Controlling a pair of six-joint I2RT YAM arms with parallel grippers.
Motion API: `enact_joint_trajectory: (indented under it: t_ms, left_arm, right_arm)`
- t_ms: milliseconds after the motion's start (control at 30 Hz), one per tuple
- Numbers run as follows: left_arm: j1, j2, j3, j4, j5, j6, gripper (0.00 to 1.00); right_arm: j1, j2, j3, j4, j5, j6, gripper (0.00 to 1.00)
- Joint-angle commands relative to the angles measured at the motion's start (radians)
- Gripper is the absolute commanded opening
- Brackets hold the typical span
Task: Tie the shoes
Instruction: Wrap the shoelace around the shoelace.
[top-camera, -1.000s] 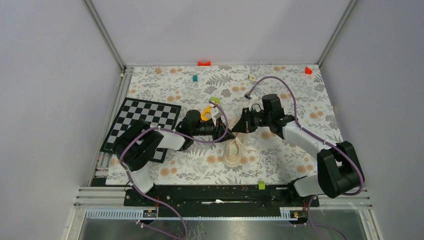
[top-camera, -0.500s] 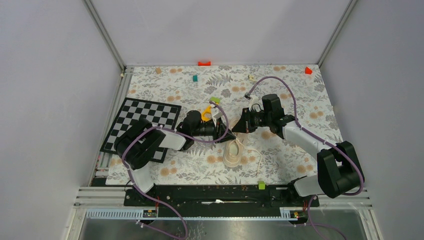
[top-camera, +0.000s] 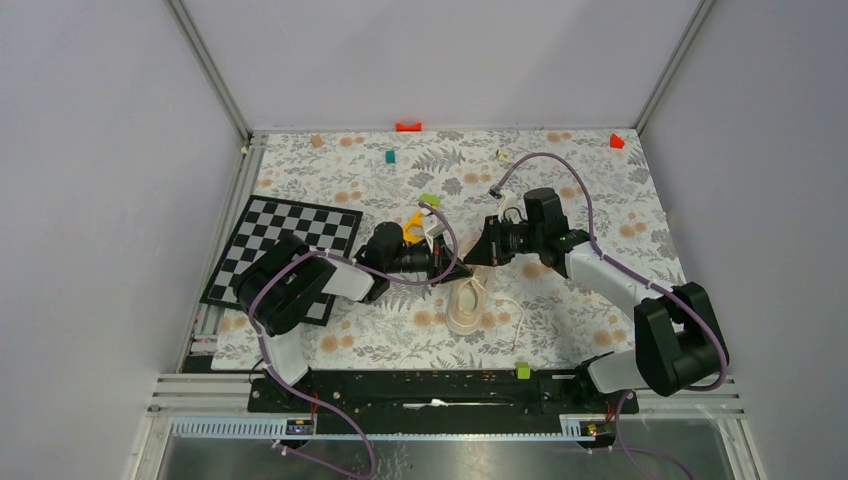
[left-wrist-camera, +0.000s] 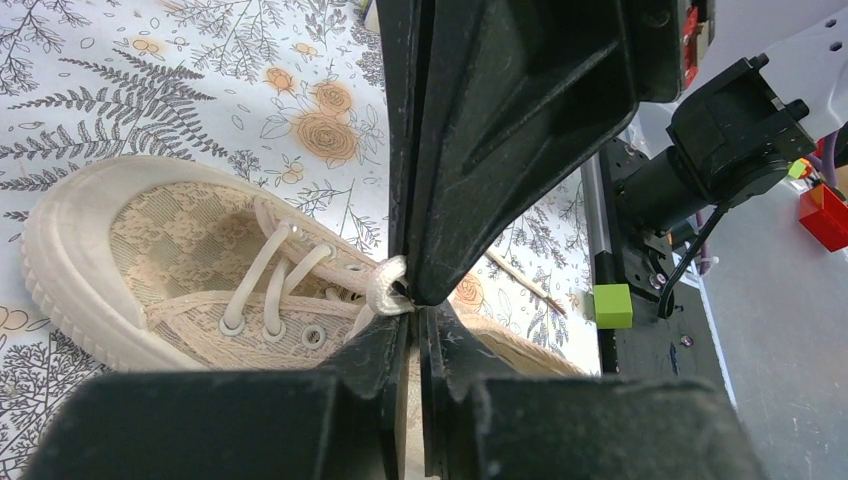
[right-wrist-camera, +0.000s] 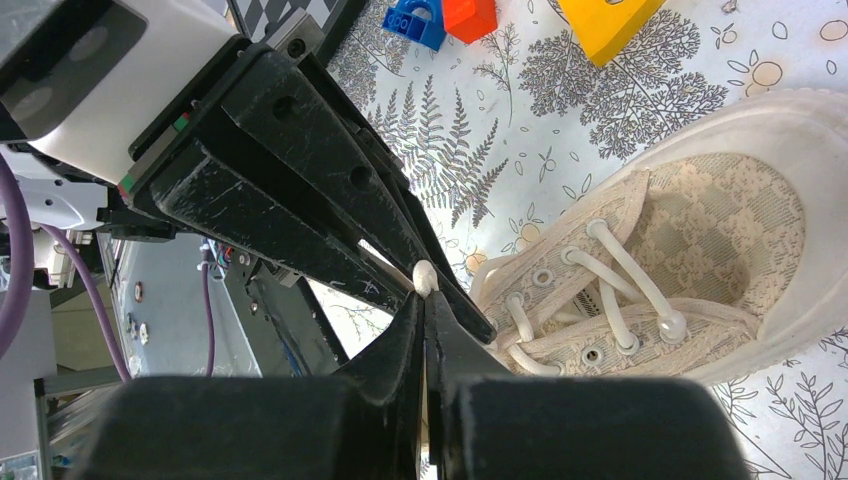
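The cream-beige shoe (top-camera: 466, 308) lies on the floral mat, toe toward the back edge. Both grippers meet just above its tongue end. My right gripper (right-wrist-camera: 424, 298) is shut on a short bight of the pale lace (right-wrist-camera: 424, 276), which pokes out past its tips. My left gripper (left-wrist-camera: 415, 308) comes in from the left, its jaws drawn almost together on the same lace (left-wrist-camera: 384, 288) where it bends at the tips. The laced eyelets (left-wrist-camera: 270, 300) of the shoe (left-wrist-camera: 160, 250) show beside the fingers. The other lace end (top-camera: 516, 318) trails on the mat to the shoe's right.
A chessboard (top-camera: 285, 240) lies at the left of the mat. A yellow block (top-camera: 412, 225) and a green block (top-camera: 430, 200) sit behind the left gripper. Small blocks, red (top-camera: 408, 126) and teal (top-camera: 390, 157), lie near the back edge. Another green block (top-camera: 522, 371) sits on the front rail.
My left gripper's jaws have drawn in onto the lace. The left arm's elbow shifted slightly; the right arm and the shoe have not moved.
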Motion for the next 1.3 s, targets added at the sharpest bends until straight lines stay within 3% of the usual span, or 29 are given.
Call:
enact_joint_trajectory:
  t_ms: [0,133,167,233,300,367,400,433,567,733,933,1133,1267]
  left_arm:
    - [-0.007,0.006,0.016,0.095,0.034,-0.016,0.00]
    - [-0.007,-0.003,0.005,0.098,0.033,-0.010,0.00]
    - [-0.007,-0.007,-0.002,0.103,0.031,-0.009,0.00]
    - [-0.007,-0.014,-0.013,0.115,0.024,-0.010,0.00]
    - [-0.007,-0.020,-0.020,0.121,0.024,-0.013,0.00]
    - [-0.009,-0.026,-0.026,0.129,0.025,-0.013,0.00]
    - [-0.009,-0.029,-0.027,0.132,0.025,-0.013,0.00]
    - [-0.010,-0.032,-0.029,0.133,0.026,-0.013,0.00]
    - [-0.011,-0.041,-0.027,0.132,0.032,-0.010,0.00]
    - [-0.022,-0.050,-0.007,0.116,0.041,-0.009,0.00]
    - [-0.041,-0.078,0.001,0.046,0.018,0.036,0.00]
    - [-0.048,-0.072,0.009,0.038,0.002,0.045,0.00]
    - [-0.052,-0.072,0.016,0.026,-0.008,0.055,0.00]
  right_arm:
    - [-0.003,-0.028,-0.004,0.042,-0.027,0.006,0.00]
    - [-0.003,-0.032,-0.002,0.040,-0.025,0.013,0.00]
    - [-0.003,-0.036,-0.002,0.041,-0.025,0.020,0.05]
    - [-0.003,-0.058,-0.001,0.033,-0.018,0.029,0.29]
    - [-0.003,-0.108,-0.002,0.016,0.007,0.036,0.45]
    - [-0.004,-0.161,-0.009,-0.013,0.052,0.037,0.55]
    - [-0.004,-0.192,-0.015,-0.042,0.078,0.037,0.70]
    - [-0.004,-0.219,-0.023,-0.065,0.105,0.041,0.74]
    - [-0.004,-0.354,-0.081,-0.160,0.322,0.093,0.75]
    - [-0.004,-0.531,-0.161,-0.297,0.503,0.148,0.66]
    - [-0.004,-0.739,-0.185,-0.642,0.881,0.328,0.60]
    - [-0.003,-0.771,-0.231,-0.906,0.924,0.603,0.55]
    - [-0.004,-0.700,-0.288,-0.885,0.838,0.666,0.54]
